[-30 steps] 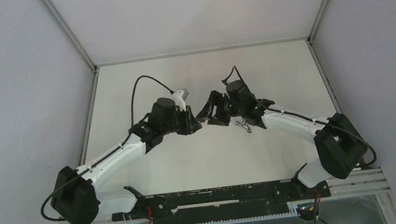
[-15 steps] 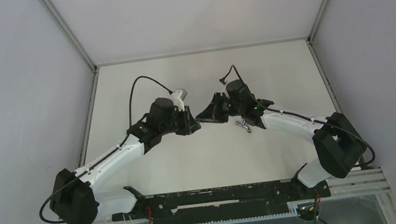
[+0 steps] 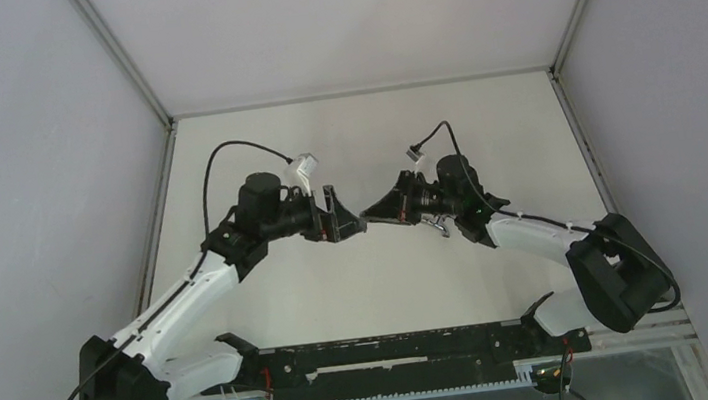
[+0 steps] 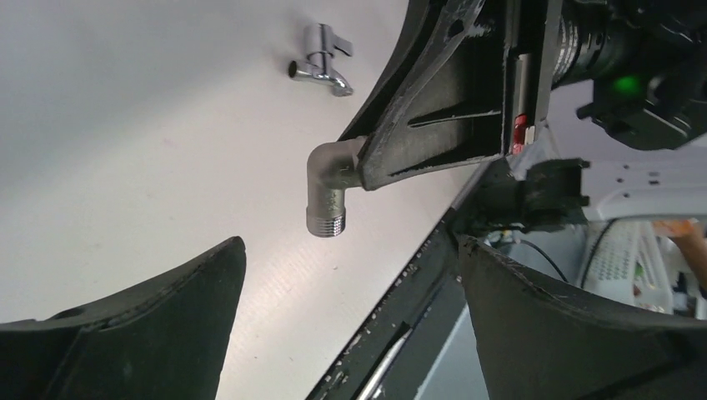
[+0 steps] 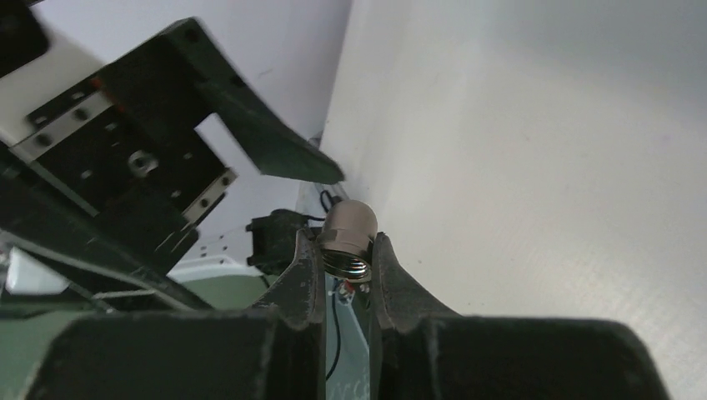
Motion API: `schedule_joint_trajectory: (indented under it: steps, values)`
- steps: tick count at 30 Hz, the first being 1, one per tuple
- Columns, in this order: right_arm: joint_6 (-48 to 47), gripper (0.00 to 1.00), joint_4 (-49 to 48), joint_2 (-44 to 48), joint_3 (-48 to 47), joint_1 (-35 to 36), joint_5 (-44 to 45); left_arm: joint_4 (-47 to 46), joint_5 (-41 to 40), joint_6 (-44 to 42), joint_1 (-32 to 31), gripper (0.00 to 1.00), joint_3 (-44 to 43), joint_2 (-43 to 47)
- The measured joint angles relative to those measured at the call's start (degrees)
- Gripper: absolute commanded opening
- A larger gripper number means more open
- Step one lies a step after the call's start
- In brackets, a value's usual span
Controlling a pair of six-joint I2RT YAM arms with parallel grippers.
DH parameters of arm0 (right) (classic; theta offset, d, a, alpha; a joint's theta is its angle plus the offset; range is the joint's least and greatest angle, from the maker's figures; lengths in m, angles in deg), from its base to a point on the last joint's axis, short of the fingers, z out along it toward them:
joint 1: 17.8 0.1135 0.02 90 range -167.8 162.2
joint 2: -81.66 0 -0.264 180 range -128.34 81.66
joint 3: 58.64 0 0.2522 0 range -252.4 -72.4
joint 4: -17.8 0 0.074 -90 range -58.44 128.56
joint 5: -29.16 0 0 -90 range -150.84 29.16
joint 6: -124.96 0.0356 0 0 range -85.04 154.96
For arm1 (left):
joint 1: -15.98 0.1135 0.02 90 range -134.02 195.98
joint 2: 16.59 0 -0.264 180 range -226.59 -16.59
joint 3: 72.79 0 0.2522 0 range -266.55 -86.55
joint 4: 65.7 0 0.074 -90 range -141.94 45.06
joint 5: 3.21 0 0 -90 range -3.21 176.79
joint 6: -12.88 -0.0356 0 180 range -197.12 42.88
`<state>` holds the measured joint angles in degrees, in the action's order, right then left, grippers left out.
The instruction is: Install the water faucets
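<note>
My right end effector (image 5: 346,250) is clamped on the elbow fitting (image 5: 348,232), a small silver bent piece of pipe. In the right wrist view it sits a little left of the frame's centre, pinched between my two fingertips. Its round mouth faces the camera and its rounded back points away.

My left end effector (image 4: 350,250) is spread wide and grips nothing. In the left wrist view its two dark fingers fill the lower left and lower right corners of the frame. The elbow fitting hangs in the middle of that frame, above the gap between them, and touches neither. Its threaded end points down the frame, and its other end disappears into the tips of my right end effector, which reaches in from the upper right.

The faucet (image 4: 321,67), shiny, with a short spout and a small handle, lies on the white surface (image 3: 390,286). In the left wrist view it is in the upper part of the frame, left of centre, apart from the elbow fitting and held by nothing.

From the top camera both arms reach toward the middle of the frame. The two end effectors meet there almost tip to tip, the left one just left of centre and the right one just right of it. At that size I cannot make out the elbow fitting between them. A black rail (image 3: 387,352) runs along the bottom of that frame, between my two bases.
</note>
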<state>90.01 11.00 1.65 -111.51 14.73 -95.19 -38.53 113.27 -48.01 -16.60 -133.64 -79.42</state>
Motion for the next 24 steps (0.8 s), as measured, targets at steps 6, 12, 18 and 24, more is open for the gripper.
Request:
schedule_joint_trajectory:
  steps: [6,12,18,24]
  values:
    - [3.06,0.0,-12.15,1.62,2.05,-0.55,-6.25,-4.2,8.35,2.97,0.9,0.93,1.57,-0.63]
    - [8.46,0.0,-21.53,1.46,2.08,-0.7,-10.23,-11.69,13.18,6.8,2.34,0.85,5.11,-0.92]
    - [12.41,0.0,-27.28,0.74,2.1,-0.7,-12.11,-21.53,17.75,13.25,3.76,0.73,8.22,-1.27]
    - [13.49,0.0,-28.74,0.72,2.12,-0.7,-12.74,-27.65,19.78,17.11,3.89,0.52,8.85,-1.29]
